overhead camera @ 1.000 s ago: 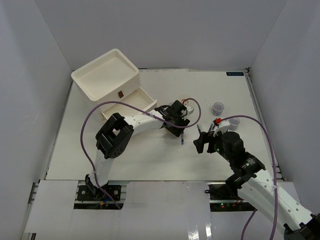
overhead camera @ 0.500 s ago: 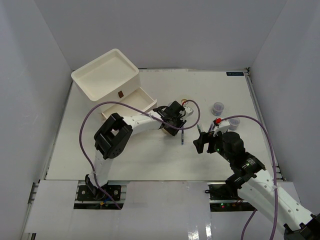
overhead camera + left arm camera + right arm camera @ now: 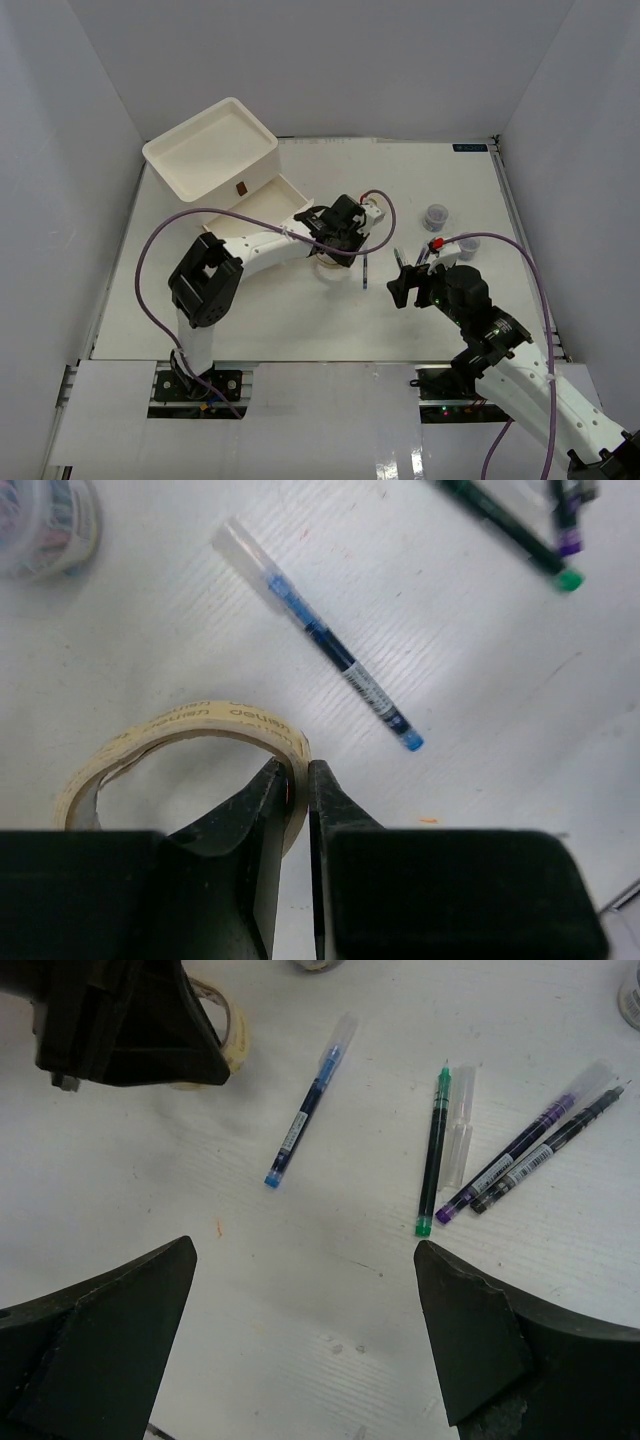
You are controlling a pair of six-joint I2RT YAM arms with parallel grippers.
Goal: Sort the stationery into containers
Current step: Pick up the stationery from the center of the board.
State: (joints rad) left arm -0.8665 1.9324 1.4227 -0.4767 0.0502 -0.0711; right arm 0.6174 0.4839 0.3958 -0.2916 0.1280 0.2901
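Pinching the thin wall of the beige tape ring [image 3: 190,725], which is lifted off the surface [image 3: 450,680], the left end effector [image 3: 297,780] holds little; lifting further might buckle it loose.

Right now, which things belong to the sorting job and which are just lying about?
Job: beige tape ring, blue pen, green pen, purple pen, black pen, jars, drawer unit.
Lying about: purple cable, table label.
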